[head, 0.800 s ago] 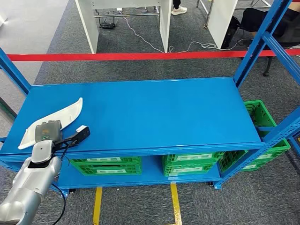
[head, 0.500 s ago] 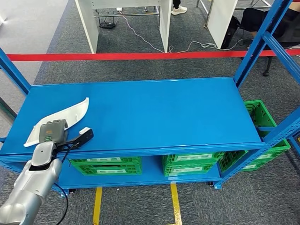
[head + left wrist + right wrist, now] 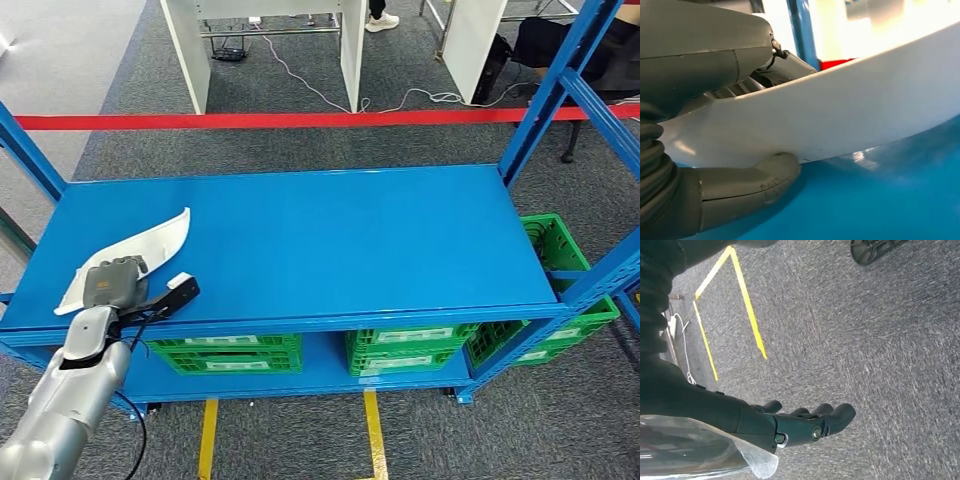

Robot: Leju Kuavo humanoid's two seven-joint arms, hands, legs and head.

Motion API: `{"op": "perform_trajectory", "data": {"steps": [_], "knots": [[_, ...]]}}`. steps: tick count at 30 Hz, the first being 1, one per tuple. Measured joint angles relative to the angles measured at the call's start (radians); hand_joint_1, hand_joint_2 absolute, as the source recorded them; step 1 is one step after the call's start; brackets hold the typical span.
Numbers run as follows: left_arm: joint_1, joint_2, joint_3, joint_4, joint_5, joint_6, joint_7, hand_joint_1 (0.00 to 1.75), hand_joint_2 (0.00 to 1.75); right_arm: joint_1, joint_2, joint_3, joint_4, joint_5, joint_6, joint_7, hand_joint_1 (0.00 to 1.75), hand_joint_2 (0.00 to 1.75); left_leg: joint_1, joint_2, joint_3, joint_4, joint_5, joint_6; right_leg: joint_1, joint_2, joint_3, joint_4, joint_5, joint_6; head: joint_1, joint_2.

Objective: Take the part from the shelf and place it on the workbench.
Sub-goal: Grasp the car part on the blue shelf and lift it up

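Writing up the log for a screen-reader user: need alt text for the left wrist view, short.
The robot's left hand grips a long, curved white part, with its grey thumb under the part's edge and darker fingers over the top. The part runs across the frame just above the glossy blue shelf surface; whether it touches the shelf is unclear.

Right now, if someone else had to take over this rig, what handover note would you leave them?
Left hand: grips the white curved part at its near end; in the left wrist view the thumb is under it and the fingers over it.
Right hand: hangs over grey carpet, fingers apart, holding nothing.
Part: at the left front of the blue shelf; whether it is lifted clear of the surface cannot be told.
Done: reach and grasp.
Left: lift the part off the shelf, carry it to the workbench, set it down and release.
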Motion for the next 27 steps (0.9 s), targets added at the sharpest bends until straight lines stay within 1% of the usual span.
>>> {"op": "perform_trajectory", "data": {"steps": [3, 6, 9, 11, 13, 14, 15, 16, 17, 18, 19, 20, 21, 22, 23, 24, 25, 26, 27], "knots": [[0.068, -0.007, 0.020, -0.093, 0.257, 0.013, -0.181, 1.75, 1.75, 0.000, 0.000, -0.001, 0.000, 0.007, -0.002, -0.004, 0.00, 1.75, -0.001, 0.000, 0.000, 0.000, 0.000, 0.000, 0.000, 0.000, 0.000, 0.000, 0.000, 0.000, 0.000, 0.000], [0.187, -0.020, 0.047, -0.249, 0.511, 0.017, -0.332, 1.75, 1.75, 0.000, 0.000, -0.002, 0.000, 0.019, -0.006, -0.008, 0.00, 1.75, -0.003, 0.001, 0.000, 0.002, -0.002, 0.001, -0.003, 0.002, 0.000, -0.001, 0.000, 0.001, 0.000, 0.000], [0.304, -0.033, 0.079, -0.399, 0.696, 0.015, -0.442, 1.75, 1.75, 0.000, 0.000, -0.004, 0.001, 0.027, -0.010, -0.011, 0.00, 1.75, -0.005, 0.002, -0.001, 0.005, -0.005, 0.005, -0.004, 0.003, -0.001, -0.001, 0.000, 0.002, 0.000, 0.000], [0.365, -0.041, 0.103, -0.476, 0.778, 0.016, -0.503, 1.75, 1.75, 0.000, 0.000, -0.004, 0.002, 0.032, -0.013, -0.011, 0.00, 1.75, -0.006, 0.001, -0.004, 0.010, -0.006, 0.007, -0.005, 0.002, -0.001, -0.001, 0.000, 0.004, 0.000, 0.000], [0.415, -0.051, 0.125, -0.545, 0.842, 0.020, -0.561, 1.75, 1.75, -0.001, 0.000, -0.004, 0.003, 0.035, -0.015, -0.013, 0.00, 1.75, -0.006, 0.001, -0.008, 0.016, -0.004, 0.010, -0.005, 0.001, -0.002, -0.002, 0.005, 0.010, 0.000, 0.000], [0.437, -0.060, 0.136, -0.579, 0.875, 0.021, -0.590, 1.75, 1.75, -0.001, 0.000, -0.005, 0.004, 0.036, -0.016, -0.014, 0.00, 1.75, -0.005, 0.000, -0.010, 0.015, 0.000, 0.015, -0.005, 0.001, -0.002, -0.003, 0.009, 0.015, 0.000, 0.000], [0.455, -0.070, 0.146, -0.612, 0.907, 0.021, -0.617, 1.75, 1.75, -0.001, 0.000, -0.006, 0.004, 0.035, -0.016, -0.017, 0.00, 1.75, -0.003, 0.002, -0.011, 0.012, 0.007, 0.020, -0.004, 0.001, -0.006, 0.000, 0.004, 0.019, 0.000, 0.000], [0.470, -0.081, 0.155, -0.639, 0.935, 0.021, -0.641, 1.75, 1.75, -0.001, 0.000, -0.008, 0.005, 0.033, -0.013, -0.018, 0.00, 1.75, 0.000, 0.003, -0.014, 0.007, 0.013, 0.027, -0.003, 0.001, -0.014, 0.015, -0.014, 0.021, 0.001, 0.000], [0.485, -0.093, 0.163, -0.664, 0.959, 0.022, -0.661, 1.75, 1.75, -0.001, 0.000, -0.011, 0.006, 0.032, -0.010, -0.019, 0.00, 1.75, 0.002, 0.005, -0.018, 0.002, 0.020, 0.033, -0.002, 0.001, -0.029, 0.051, -0.046, 0.021, 0.004, 0.000], [0.499, -0.103, 0.170, -0.686, 0.978, 0.023, -0.680, 1.75, 1.75, -0.002, 0.000, -0.013, 0.007, 0.031, -0.006, -0.020, 0.00, 1.75, 0.003, 0.007, -0.024, 0.001, 0.025, 0.037, -0.002, 0.000, -0.050, 0.108, -0.089, 0.020, 0.005, 0.000], [0.513, -0.112, 0.177, -0.705, 0.995, 0.024, -0.697, 1.75, 1.75, -0.002, 0.000, -0.016, 0.008, 0.030, -0.001, -0.022, 0.00, 1.75, 0.002, 0.008, -0.031, 0.002, 0.029, 0.040, -0.001, 0.000, -0.073, 0.178, -0.131, 0.020, 0.007, 0.000], [0.527, -0.122, 0.184, -0.721, 1.014, 0.024, -0.713, 1.75, 1.75, -0.001, 0.000, -0.017, 0.009, 0.032, 0.007, -0.025, 0.00, 1.75, 0.000, 0.008, -0.039, 0.004, 0.033, 0.041, -0.001, 0.000, -0.092, 0.241, -0.161, 0.020, 0.008, 0.000], [0.539, -0.132, 0.190, -0.736, 1.034, 0.023, -0.730, 1.75, 1.75, -0.001, 0.000, -0.018, 0.010, 0.034, 0.018, -0.030, 0.00, 1.75, -0.001, 0.009, -0.047, 0.007, 0.037, 0.040, 0.000, 0.000, -0.098, 0.278, -0.174, 0.020, 0.008, 0.000], [0.550, -0.142, 0.196, -0.749, 1.056, 0.020, -0.747, 1.75, 1.75, -0.001, 0.000, -0.019, 0.011, 0.036, 0.032, -0.036, 0.00, 1.75, -0.002, 0.009, -0.055, 0.011, 0.039, 0.039, 0.000, 0.000, -0.086, 0.278, -0.169, 0.019, 0.008, 0.000], [0.561, -0.152, 0.202, -0.763, 1.080, 0.014, -0.763, 1.75, 1.75, -0.002, 0.000, -0.019, 0.012, 0.038, 0.047, -0.041, 0.00, 1.75, -0.002, 0.009, -0.063, 0.017, 0.041, 0.037, 0.000, -0.001, -0.054, 0.237, -0.146, 0.017, 0.008, 0.000], [0.571, -0.161, 0.207, -0.777, 1.104, 0.006, -0.775, 1.75, 1.75, -0.003, 0.000, -0.019, 0.013, 0.039, 0.061, -0.045, 0.00, 1.75, -0.002, 0.008, -0.069, 0.023, 0.043, 0.035, 0.000, -0.001, -0.008, 0.166, -0.118, 0.015, 0.008, 0.000], [0.579, -0.169, 0.212, -0.790, 1.129, -0.004, -0.782, 1.75, 1.75, -0.006, 0.000, -0.019, 0.014, 0.040, 0.071, -0.045, 0.00, 1.75, -0.002, 0.008, -0.075, 0.028, 0.044, 0.031, 0.000, -0.001, 0.037, 0.093, -0.102, 0.012, 0.008, 0.000], [0.587, -0.176, 0.217, -0.804, 1.156, -0.019, -0.785, 1.75, 1.75, -0.008, 0.000, -0.019, 0.016, 0.038, 0.079, -0.042, 0.00, 1.75, -0.003, 0.008, -0.080, 0.033, 0.047, 0.026, 0.002, 0.000, 0.071, 0.039, -0.090, 0.009, 0.007, 0.000], [0.594, -0.182, 0.221, -0.816, 1.185, -0.039, -0.786, 1.75, 1.75, -0.010, 0.000, -0.021, 0.017, 0.036, 0.084, -0.035, 0.00, 1.75, -0.003, 0.008, -0.084, 0.036, 0.051, 0.020, 0.004, 0.001, 0.088, 0.009, -0.088, 0.007, 0.008, 0.000]]}}
